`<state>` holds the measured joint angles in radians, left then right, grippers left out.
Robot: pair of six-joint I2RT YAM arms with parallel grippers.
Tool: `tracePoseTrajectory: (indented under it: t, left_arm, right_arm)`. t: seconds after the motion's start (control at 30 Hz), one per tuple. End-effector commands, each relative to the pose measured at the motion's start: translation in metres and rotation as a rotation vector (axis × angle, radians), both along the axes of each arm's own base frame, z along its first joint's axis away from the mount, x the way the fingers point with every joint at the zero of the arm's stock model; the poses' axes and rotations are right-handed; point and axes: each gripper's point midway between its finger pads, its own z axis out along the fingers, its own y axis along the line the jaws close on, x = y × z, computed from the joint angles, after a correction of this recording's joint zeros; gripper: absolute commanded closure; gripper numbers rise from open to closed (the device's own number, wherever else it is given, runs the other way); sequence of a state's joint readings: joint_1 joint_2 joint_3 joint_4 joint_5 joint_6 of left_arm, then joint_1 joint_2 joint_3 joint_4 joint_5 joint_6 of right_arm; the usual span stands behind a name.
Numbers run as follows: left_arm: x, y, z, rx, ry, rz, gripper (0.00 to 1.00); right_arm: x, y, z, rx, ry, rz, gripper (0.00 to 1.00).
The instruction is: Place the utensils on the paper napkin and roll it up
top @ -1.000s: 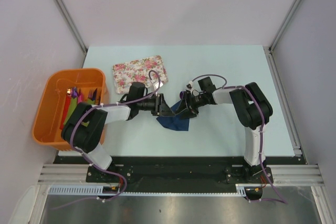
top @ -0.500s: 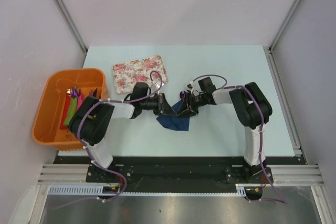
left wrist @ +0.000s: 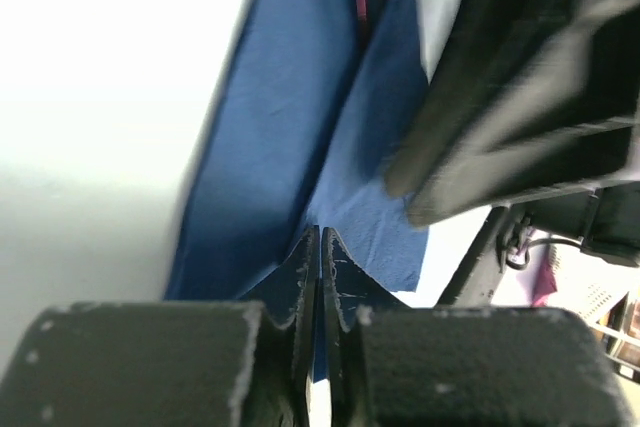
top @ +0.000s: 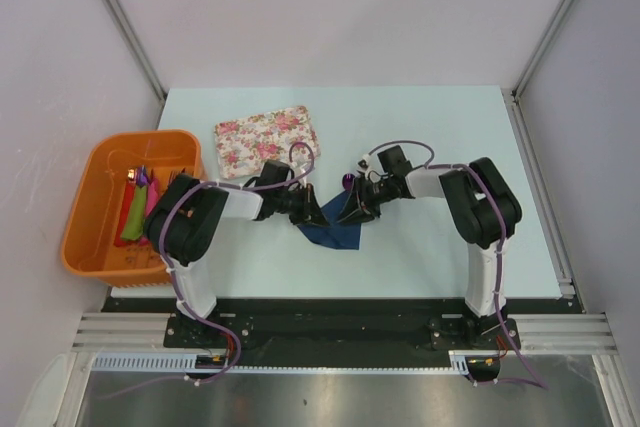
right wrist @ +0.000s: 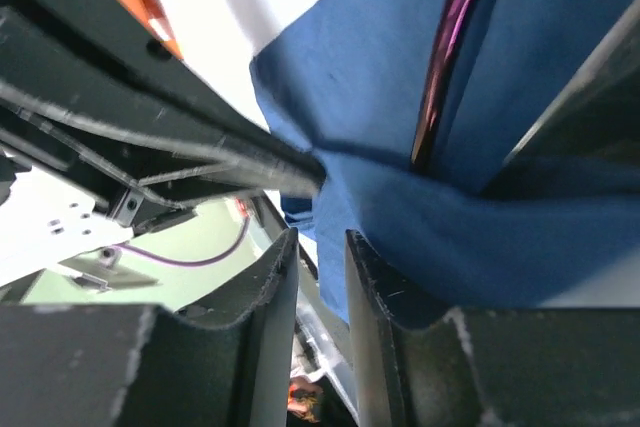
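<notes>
Both arms reach in over the middle of the pale table (top: 430, 117) and meet nose to nose above the paper napkin (top: 332, 234). The navy sheet lies crumpled under them, gathered up into folds rather than flat, with 1 corner pointing toward the arm bases.

The left pincer (left wrist: 320, 237) has its jaws pressed almost together, and a sliver of blue shows between them, so it is clamped on a ridge of the napkin. The right pincer (right wrist: 320, 242) faces it, very close. Its jaws stand only a narrow slit apart, with the napkin's bunched edge lying against the tip of 1 finger. I cannot tell whether it actually grips the cloth.

A purple-handled utensil (right wrist: 440, 67) sits down in a crease of the napkin, blue folds rising on both sides of it. Its rounded purple end pokes out past the cloth on the far side. I cannot make out any other utensil.

The floral tray (top: 267, 137) lies on the table just beyond the left arm. An orange basket (top: 100, 152) at the table's left edge holds red, pink and green rolls (top: 135, 209).
</notes>
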<state>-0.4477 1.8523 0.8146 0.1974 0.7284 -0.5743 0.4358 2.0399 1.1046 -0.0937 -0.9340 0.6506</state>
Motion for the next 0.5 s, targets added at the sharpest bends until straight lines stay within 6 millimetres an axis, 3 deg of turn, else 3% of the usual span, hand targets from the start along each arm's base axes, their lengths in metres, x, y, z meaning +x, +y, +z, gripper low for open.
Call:
tracePoseTrajectory:
  t: [0.0,0.1,0.33,0.47]
  left_arm:
    - [0.009,0.002,-0.004,0.057,-0.042,-0.008,0.94]
    - [0.01,0.003,-0.004,0.062,-0.041,-0.005,0.94]
    - [0.011,0.003,-0.006,0.067,-0.039,-0.004,0.95]
    - [0.012,0.003,-0.005,0.067,-0.045,-0.003,0.95]
  right_arm:
    - [0.033,-0.005,0.048,-0.063,-0.253,-0.032,0.69]
    - [0.043,-0.014,0.05,-0.18,-0.352,-0.039,0.7]
    - [0.039,-0.012,0.035,-0.301,-0.377,0.025,0.94]
    - [0.04,-0.01,0.022,-0.356,-0.377,0.046,1.0]
